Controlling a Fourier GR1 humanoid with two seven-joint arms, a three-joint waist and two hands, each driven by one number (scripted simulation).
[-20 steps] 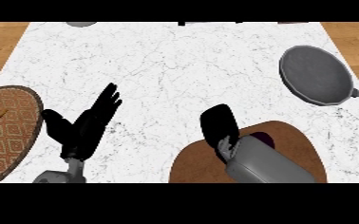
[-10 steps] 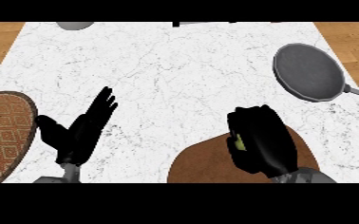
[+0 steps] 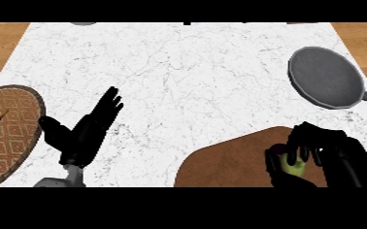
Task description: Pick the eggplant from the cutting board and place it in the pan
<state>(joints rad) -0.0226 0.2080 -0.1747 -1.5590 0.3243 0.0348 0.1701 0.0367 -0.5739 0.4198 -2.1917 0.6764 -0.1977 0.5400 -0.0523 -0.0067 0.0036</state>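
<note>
Eggplant (image 3: 292,167) is sitting at the board's right end, wrapped in the right hand (image 3: 331,150).

The counter (image 3: 186,73) is spreading out on all sides of the board, white and veined. The board (image 3: 222,167) itself is lying at the near edge, its brown top running off the lower border. The pan (image 3: 326,77) is resting on the counter beyond the board's far right corner, apart from it, with nothing showing inside. A round woven mat (image 3: 16,123) is lying well to the left of the board, cut by the view's left side.

The left hand (image 3: 84,132) is resting open between the mat and the board, fingers straight and pointing up and away.

The right hand is curling over the board's right end, fingers and thumb closing round the eggplant, so it is holding that and nothing else. Only a small green and purple patch is showing between the black fingers. Its long axis is staying hidden by the grip, and I cannot tell whether it is touching the board or lifted.

The coming move is looking like a carry: the pan is lying straight ahead of the holding hand, past the board's far edge. The right hand is by far the nearer one to it.
</note>
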